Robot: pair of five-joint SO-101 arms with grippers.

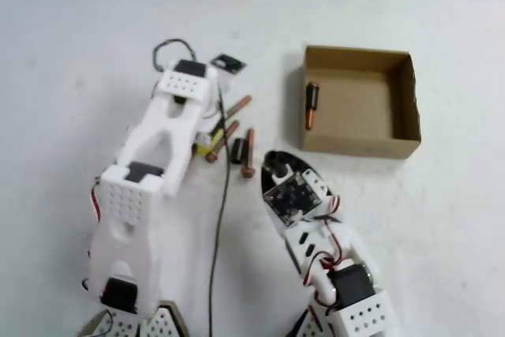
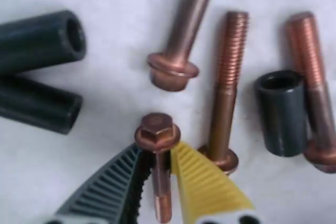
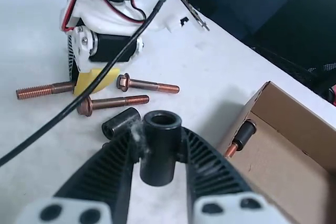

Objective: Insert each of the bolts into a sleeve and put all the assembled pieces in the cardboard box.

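Observation:
My left gripper [image 2: 156, 153] is shut on a copper bolt [image 2: 158, 174], whose hex head sits at the tips of the grey and yellow fingers. Three more bolts [image 2: 226, 87] and three black sleeves [image 2: 39, 40] lie on the white table around it. My right gripper [image 3: 159, 137] is shut on an upright black sleeve [image 3: 160, 153], near the cardboard box [image 3: 294, 145]. In the high view the left gripper [image 1: 209, 144] stands among the loose bolts [image 1: 248, 151], and the right gripper [image 1: 276, 165] is just in front of the box [image 1: 359, 144]. One assembled piece [image 1: 312, 106] lies inside the box.
A black cable [image 1: 223, 195] runs down the table between the two arms. A loose sleeve [image 3: 121, 123] and two bolts [image 3: 113, 102] lie between the right gripper and the left arm's yellow finger [image 3: 97, 78]. Bare white table lies to the right of the box.

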